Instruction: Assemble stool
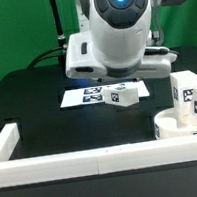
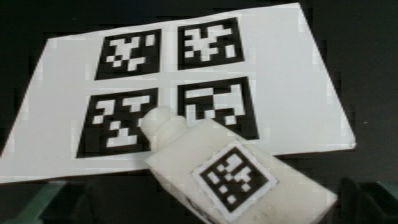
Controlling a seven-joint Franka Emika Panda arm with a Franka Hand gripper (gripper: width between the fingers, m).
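One leg (image 2: pixel 217 165) lay across the marker board's (image 2: pixel 50 110) edge, close beneath the fingers, which were open.

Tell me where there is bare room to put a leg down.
Free: the black table between marker board and front rail, toward the exterior view's left. Crowded: that view's right, around the seat and upright legs.

Black table (image 1: pixel 26 101) carries marker board (image 1: pixel 81 94), rails (image 1: pixel 65 163), seat (image 1: pixel 171 127).
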